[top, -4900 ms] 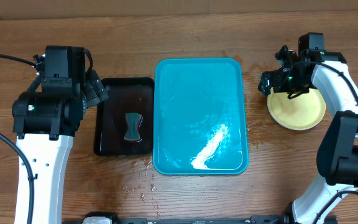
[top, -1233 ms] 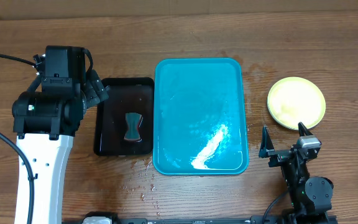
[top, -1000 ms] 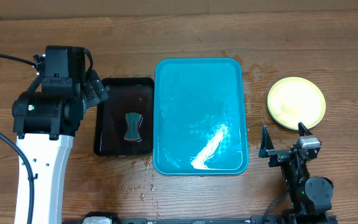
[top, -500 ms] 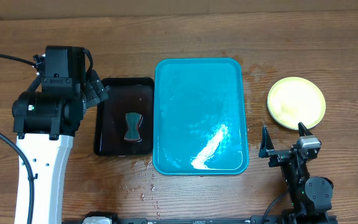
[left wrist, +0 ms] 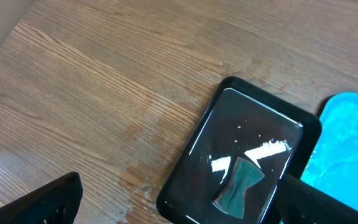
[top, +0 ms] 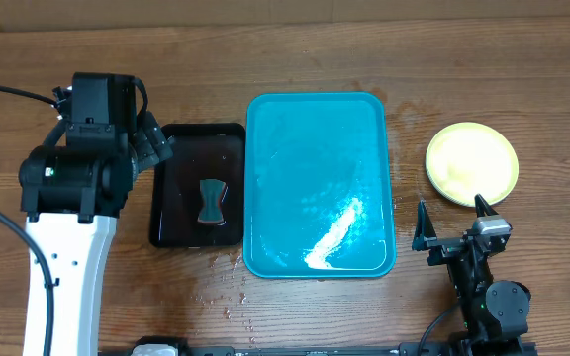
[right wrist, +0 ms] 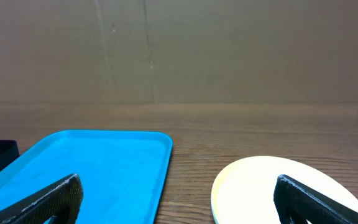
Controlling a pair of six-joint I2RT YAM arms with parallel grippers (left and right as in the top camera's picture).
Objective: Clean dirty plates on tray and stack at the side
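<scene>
**Plate parked out right, both sets of jaws wide open**

Overhead first: the tray (top: 320, 185) sits dead centre on the worktop (top: 265, 59), with a white glare streaking its teal floor. Well to its right, clear of the rim, a yellow-green plate (top: 471, 163) lies flat on the wood. Whether more plates lie beneath it, I cannot tell from up here. Just beside the tray on the left, a black tray (top: 198, 185) holds a dark bow-tie sponge (top: 213, 201). A scatter of droplets (top: 232, 263) speckles the wood near the tray's front left corner. The left arm (top: 72, 188) hangs beside the black tray. The right arm (top: 485, 292) sits low at the near right, and the right jaws are spread wide, gripping nothing, tips just short of the plate.

Left wrist view: we look down on the black tray (left wrist: 247, 155), with the sponge (left wrist: 238, 182) lying on its glossy floor. A corner of the tray (left wrist: 353, 149) peeks in at the right. The fingers (left wrist: 42, 202) frame both lower corners, so the left jaws are fully apart with nothing between them.

Right wrist view: low and level over the worktop. The tray (right wrist: 92, 168) stretches away on the left, and the plate (right wrist: 272, 186) is pale on the right, the two apart. The fingers (right wrist: 45, 199) are wide at either edge, holding nothing. A plain brown wall (right wrist: 179, 50) closes the back.
</scene>
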